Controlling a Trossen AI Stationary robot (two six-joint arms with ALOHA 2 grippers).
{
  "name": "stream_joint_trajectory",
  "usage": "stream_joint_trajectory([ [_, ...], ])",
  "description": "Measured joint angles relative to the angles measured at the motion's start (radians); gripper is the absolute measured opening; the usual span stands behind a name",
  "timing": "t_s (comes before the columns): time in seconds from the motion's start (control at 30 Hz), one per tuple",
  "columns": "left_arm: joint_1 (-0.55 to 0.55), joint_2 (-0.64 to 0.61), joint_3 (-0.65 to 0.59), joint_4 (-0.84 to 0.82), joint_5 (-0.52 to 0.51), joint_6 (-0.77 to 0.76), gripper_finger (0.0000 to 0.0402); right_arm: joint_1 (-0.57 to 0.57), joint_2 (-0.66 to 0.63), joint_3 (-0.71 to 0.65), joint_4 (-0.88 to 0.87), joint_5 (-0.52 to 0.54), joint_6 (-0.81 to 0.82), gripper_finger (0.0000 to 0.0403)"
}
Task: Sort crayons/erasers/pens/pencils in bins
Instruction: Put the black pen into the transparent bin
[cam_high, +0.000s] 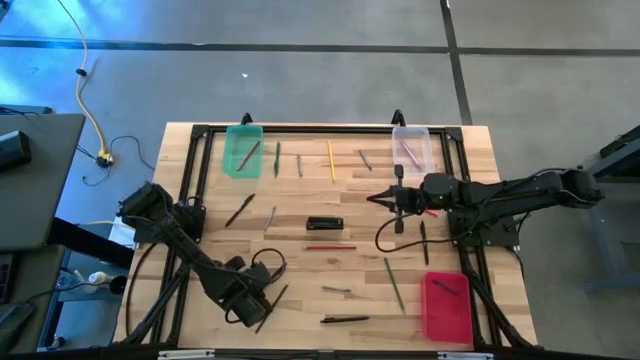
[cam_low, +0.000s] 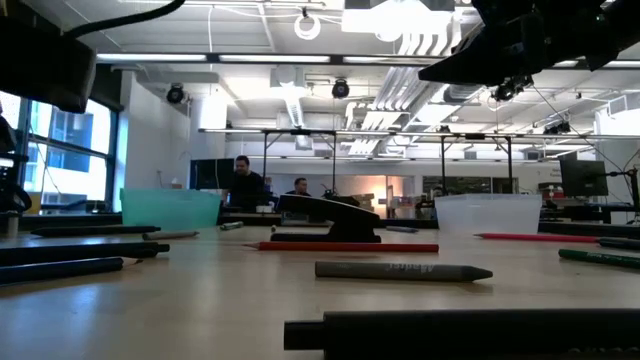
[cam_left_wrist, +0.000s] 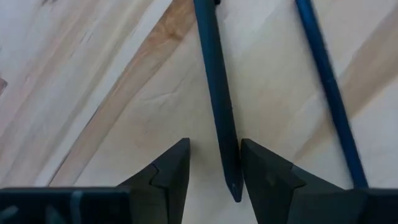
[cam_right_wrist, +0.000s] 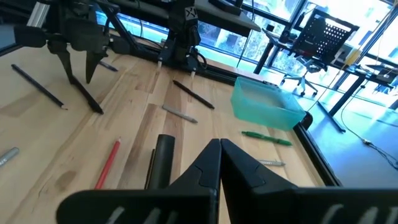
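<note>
Lying flat on the desk (cam_high: 300, 290) near its front-left corner, a dark pen (cam_left_wrist: 217, 93) sits between the spread fingers (cam_left_wrist: 165, 177) of the left gripper (cam_left_wrist: 214, 171), lowered astride it, apparently for a pickup. Right gripper (cam_right_wrist: 219, 163) hovers mid-desk, fingers closed and empty, near the clear bin (cam_high: 411, 147).
</note>
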Motion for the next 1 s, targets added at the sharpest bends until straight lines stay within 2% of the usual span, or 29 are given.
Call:
stream_joint_trajectory([
  [0.43,-0.03,0.012,-0.018,0.018,0.02,0.001,0.0126,0.003,0.0,0.0,0.004,0.0,0.043,0.0],
  [0.83,-0.031,0.025,-0.017,0.035,0.006,0.101,0.0036,0.032,0.0,0.0,-0.008,0.001,0.07,0.0],
  [1.0,-0.044,0.02,-0.02,0.035,-0.037,0.11,0.0011,0.038,0.0,0.0,-0.008,0.0,0.077,0.0],
])
